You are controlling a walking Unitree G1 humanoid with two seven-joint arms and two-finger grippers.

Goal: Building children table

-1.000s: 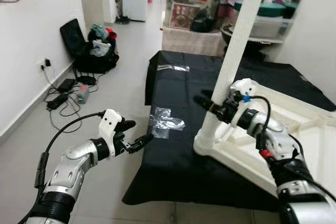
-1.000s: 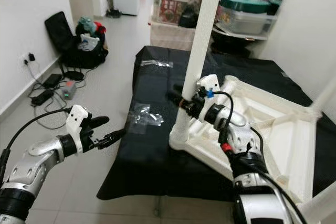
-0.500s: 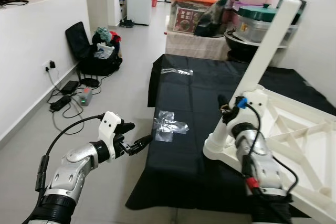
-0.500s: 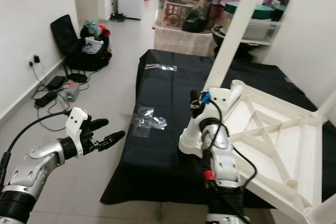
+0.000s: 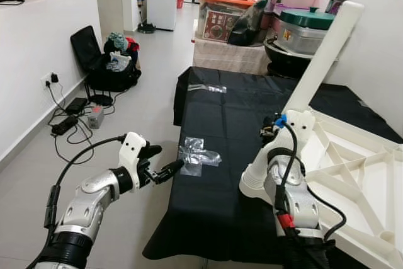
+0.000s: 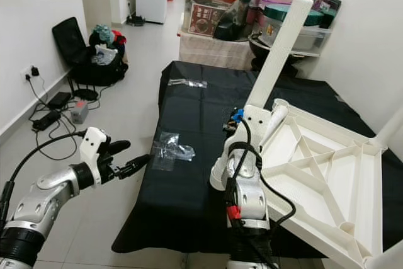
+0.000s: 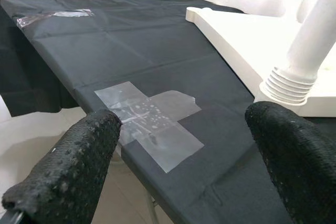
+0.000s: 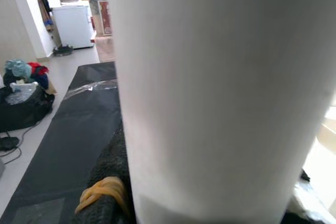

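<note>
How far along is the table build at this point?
Done: the white tabletop lies upside down on the black cloth, and one leg stands in its near corner socket. In hand: the right gripper is shut on that leg, which leans; seating cannot be judged. The left gripper hovers open. Left: a far corner socket looks empty.

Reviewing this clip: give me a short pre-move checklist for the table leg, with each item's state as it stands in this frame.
1. Right gripper on the leg: ok, the right wrist view has the leg pressed against a finger.
2. Leg in its corner socket: ok, though how deep it sits cannot be told.
3. Leg upright: not ok, it tilts away from the robot.
4. Table top lying upside down on the black cloth: ok.
5. Left gripper free: ok, open, off the cloth's near edge, holding nothing.
6. Plastic wrap apart from the leg: ok.
</note>
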